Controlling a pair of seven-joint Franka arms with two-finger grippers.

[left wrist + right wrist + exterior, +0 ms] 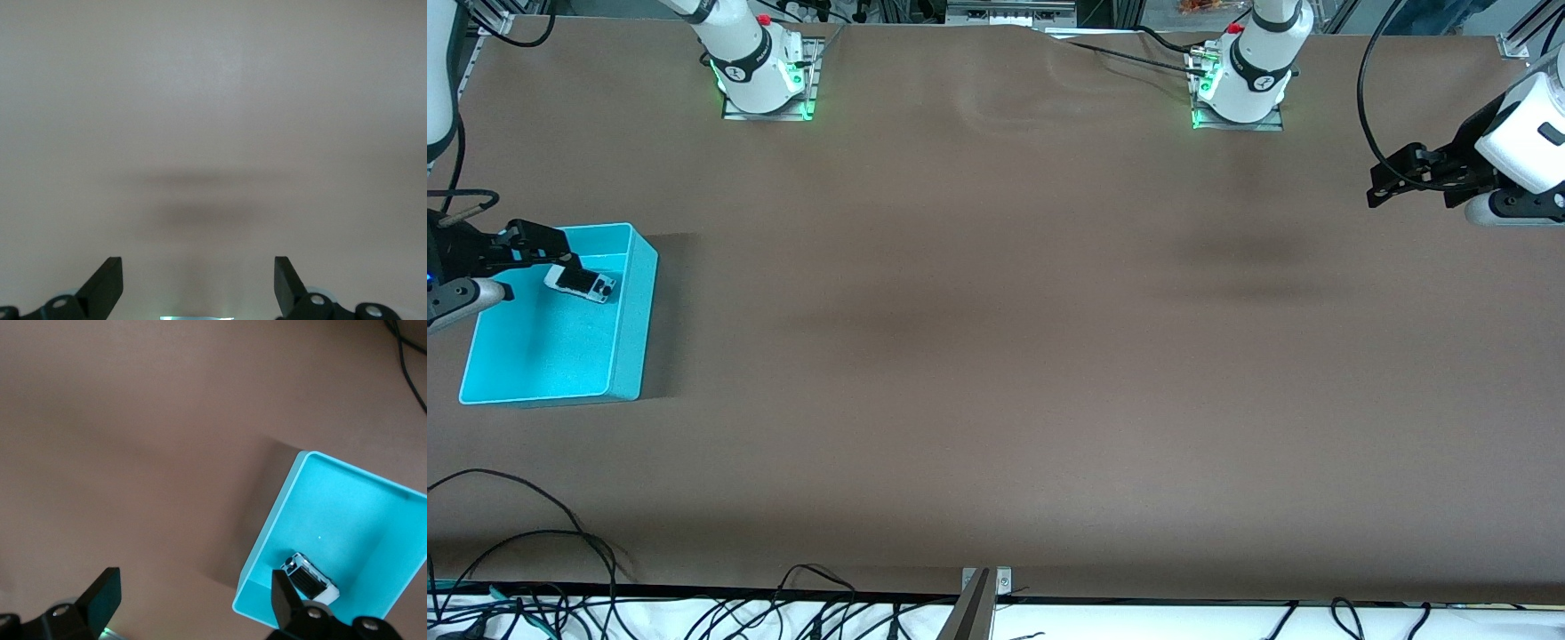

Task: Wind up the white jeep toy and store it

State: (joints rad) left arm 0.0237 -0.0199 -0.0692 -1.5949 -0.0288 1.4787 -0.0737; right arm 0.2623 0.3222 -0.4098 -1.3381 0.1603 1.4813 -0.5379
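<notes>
"Where was the white jeep toy [580, 284] just then?"

"Lying in the turquoise bin [633, 313], near the bin wall closest to the robots' bases. Nothing pinched it; it sat loose on the bin floor, which I'd take to mean the storing part was as good as done."

"And the right gripper [534, 253]?"

"Over that same corner of the bin, jaws spread wide and empty. In its own wrist view the toy [310, 578] showed just beside one finger [285, 600], not clamped. My guess is it hung there because it had let go."

"The other arm?"

"The left gripper [1392, 178] waited well apart from the bin, over bare worktop [996, 356] at the left arm's end, jaws spread too, holding nothing. Probably kept clear so it wouldn't crowd the bin."
</notes>
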